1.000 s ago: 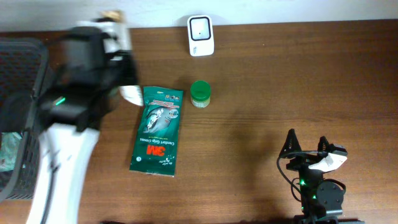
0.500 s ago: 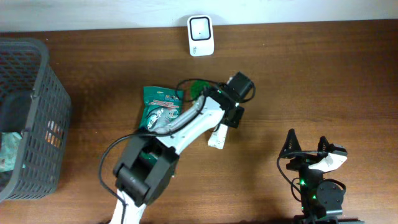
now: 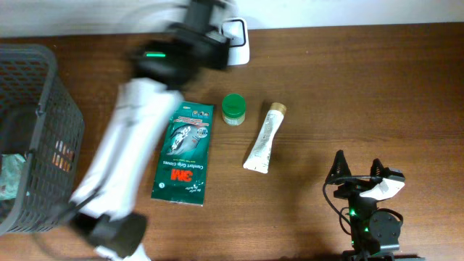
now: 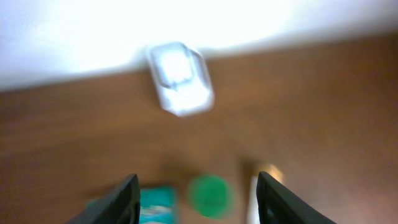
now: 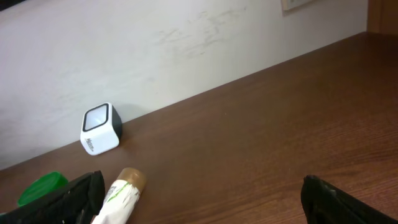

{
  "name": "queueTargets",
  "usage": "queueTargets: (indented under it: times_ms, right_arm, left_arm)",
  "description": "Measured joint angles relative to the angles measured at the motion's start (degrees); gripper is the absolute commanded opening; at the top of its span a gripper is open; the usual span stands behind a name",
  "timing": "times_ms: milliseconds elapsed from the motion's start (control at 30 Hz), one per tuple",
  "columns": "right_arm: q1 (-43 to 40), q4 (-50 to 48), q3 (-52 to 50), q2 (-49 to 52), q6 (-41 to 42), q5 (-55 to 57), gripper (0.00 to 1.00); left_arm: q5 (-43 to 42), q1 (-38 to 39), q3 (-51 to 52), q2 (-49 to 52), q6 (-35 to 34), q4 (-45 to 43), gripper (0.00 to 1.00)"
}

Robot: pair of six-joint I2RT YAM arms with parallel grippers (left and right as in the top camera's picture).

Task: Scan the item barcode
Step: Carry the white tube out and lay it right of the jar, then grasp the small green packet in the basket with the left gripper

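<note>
I'm watching the left arm [image 3: 134, 145] stretch long across the brown wooden worktop [image 3: 377, 87]. It's a blur in the overhead view, with its wrist up at the far edge over the white box-shaped barcode scanner [image 3: 243, 47]. On the left wrist camera the picture is smeared, but the left jaws clearly stand apart with nothing between them. Low down I see a green lid, part of a glove packet and the end of a tube on the wood and, beyond them, the scanner by the pale wall.

The white squeeze tube with the tan cap [image 3: 264, 139] lies flat on the worktop, free of both arms, cap towards the far edge. It's well apart from the left jaws, closer to the robot than the scanner and a little to its right. Near it on the left stands a small round jar with a green lid [image 3: 233, 108], and further left lies a green 3M glove packet [image 3: 183, 151].

The right jaws are spread wide and hold nothing, sitting near the front edge, right of the tube and apart from it. On the right wrist camera the tube's cap end shows low down, close to one of the dark fingers [image 5: 74, 196]. A dark grey mesh basket [image 3: 43, 123] sits at the left edge.
</note>
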State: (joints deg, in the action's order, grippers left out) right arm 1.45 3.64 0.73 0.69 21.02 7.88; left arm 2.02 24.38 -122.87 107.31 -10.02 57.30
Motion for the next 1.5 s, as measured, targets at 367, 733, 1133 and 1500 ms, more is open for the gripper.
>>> queueTargets:
  times_ms: [367, 733, 1133, 1500]
  right_arm:
    - [0.0, 0.0, 0.0, 0.0, 0.0, 0.0, 0.98]
    - [0.0, 0.0, 0.0, 0.0, 0.0, 0.0, 0.98]
    - [0.0, 0.0, 0.0, 0.0, 0.0, 0.0, 0.98]
    - [0.0, 0.0, 0.0, 0.0, 0.0, 0.0, 0.98]
  left_arm:
    - [12.9, -54.9, 14.6, -16.6, 0.0, 6.3, 0.59]
    - [13.8, -66.9, 52.9, -14.4, 17.7, -25.6, 0.6]
    - [16.6, -67.8, 53.1, -3.5, 24.6, -32.3, 0.5]
    - [8.9, -68.9, 38.0, 3.8, 33.0, -14.0, 0.61]
